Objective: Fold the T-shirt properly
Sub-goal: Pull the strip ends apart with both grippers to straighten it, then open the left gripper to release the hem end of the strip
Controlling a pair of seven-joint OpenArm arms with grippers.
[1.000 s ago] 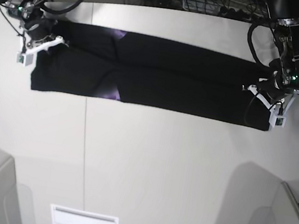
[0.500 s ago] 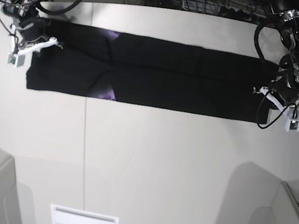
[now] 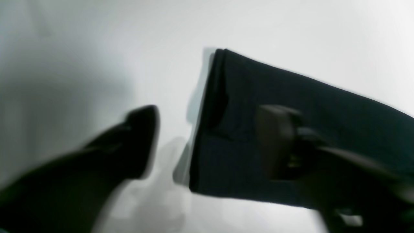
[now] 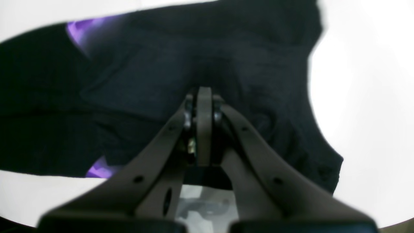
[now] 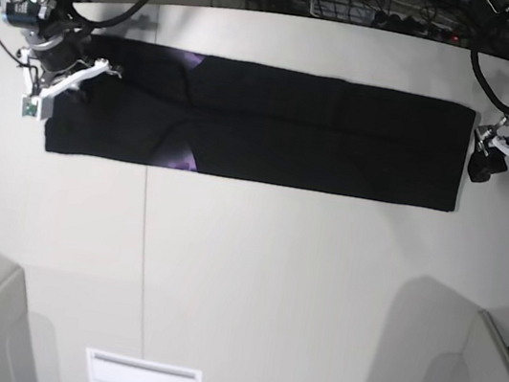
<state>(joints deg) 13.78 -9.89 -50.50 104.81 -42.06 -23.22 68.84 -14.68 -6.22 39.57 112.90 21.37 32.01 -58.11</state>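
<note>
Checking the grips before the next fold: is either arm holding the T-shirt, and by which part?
The right gripper is shut but empty, above one end of the T-shirt. The left gripper is open just off the opposite edge, holding nothing.

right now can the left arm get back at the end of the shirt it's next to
Probably yes. The left gripper stands open just off the T-shirt's end, one finger above the cloth, and only bare table lies between.

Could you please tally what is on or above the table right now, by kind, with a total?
T-shirt, black, folded into a long strip: 1
Grippers: 2 (left gripper open, right gripper shut and empty above the T-shirt)
White table: 1
Total: 4
</note>
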